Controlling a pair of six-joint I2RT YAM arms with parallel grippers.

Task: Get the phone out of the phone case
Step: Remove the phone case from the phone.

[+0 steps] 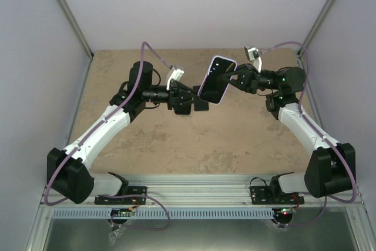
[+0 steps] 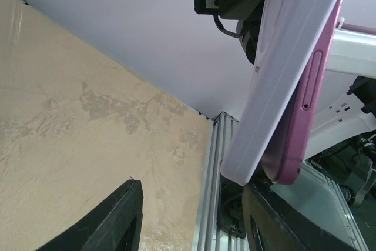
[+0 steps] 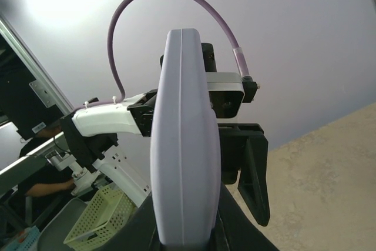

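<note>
The phone in its lavender case (image 1: 217, 79) is held up in the air above the table, tilted, with the dark screen facing the camera. My right gripper (image 1: 233, 78) is shut on it from the right. In the right wrist view the case's edge (image 3: 183, 145) stands upright between the fingers (image 3: 238, 236). In the left wrist view the lavender case (image 2: 282, 74) lies against a magenta body (image 2: 305, 121), and the two gape slightly at the lower corner. My left gripper (image 1: 197, 99) is open, and its right finger (image 2: 276, 221) is just under that corner.
The tan table (image 1: 194, 139) lies well below both grippers. Grey walls and aluminium posts (image 2: 211, 174) close in the cell. A pale green basket (image 3: 97, 221) shows outside the cell in the right wrist view.
</note>
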